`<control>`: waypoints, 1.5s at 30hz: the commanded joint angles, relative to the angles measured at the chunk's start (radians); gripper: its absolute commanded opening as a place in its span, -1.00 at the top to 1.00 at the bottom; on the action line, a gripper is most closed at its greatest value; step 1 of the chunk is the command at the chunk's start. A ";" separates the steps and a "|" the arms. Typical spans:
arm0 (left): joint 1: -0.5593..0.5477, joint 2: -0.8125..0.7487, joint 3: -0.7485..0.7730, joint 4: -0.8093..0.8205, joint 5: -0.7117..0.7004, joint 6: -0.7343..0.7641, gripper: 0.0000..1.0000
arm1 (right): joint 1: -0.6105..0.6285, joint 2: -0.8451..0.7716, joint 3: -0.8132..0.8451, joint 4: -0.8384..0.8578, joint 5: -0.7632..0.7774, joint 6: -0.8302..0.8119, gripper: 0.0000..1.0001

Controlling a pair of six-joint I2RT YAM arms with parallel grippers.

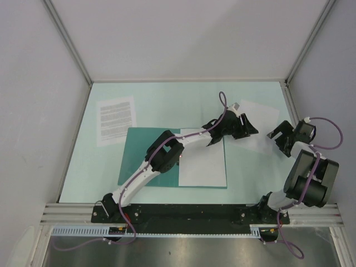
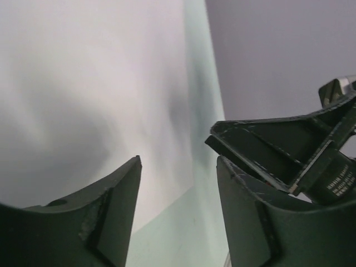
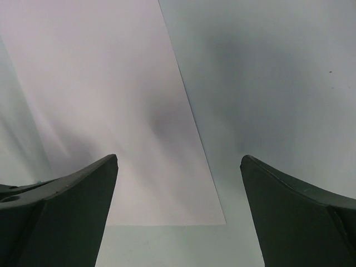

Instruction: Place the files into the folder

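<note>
left claw (image 2: 178, 161) standing open over blank sheet (image 1: 261, 114) | right claw (image 3: 179, 158) gaping wide, sheet's edge running between its 2 fingers | printed sheet (image 1: 115, 119) lying at far-left corner of folder (image 1: 142, 153)

The left arm (image 1: 167, 153) hides part of the folder (image 1: 138, 146), and text on the printed sheet (image 1: 116, 120) is too small to read.

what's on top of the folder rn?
A blank white sheet covers the right half of the folder. The left arm hangs over its middle and hides what is beneath. The printed sheet meets its far-left corner; which overlaps, cannot tell.
</note>
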 commanded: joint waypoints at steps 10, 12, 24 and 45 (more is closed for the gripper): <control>0.008 0.033 0.090 -0.179 -0.058 -0.157 -0.29 | 0.057 0.123 0.035 0.091 -0.074 0.006 -0.93; 0.006 0.033 0.085 -0.186 -0.066 -0.155 -0.30 | 0.068 0.132 0.035 0.093 -0.099 0.009 -0.94; 0.006 0.053 0.083 -0.131 -0.032 -0.180 -0.27 | 0.066 0.190 0.035 0.166 -0.263 0.103 -0.94; 0.020 0.069 0.088 -0.114 0.036 -0.163 -0.26 | 0.054 0.205 0.096 0.317 -0.361 0.081 -0.98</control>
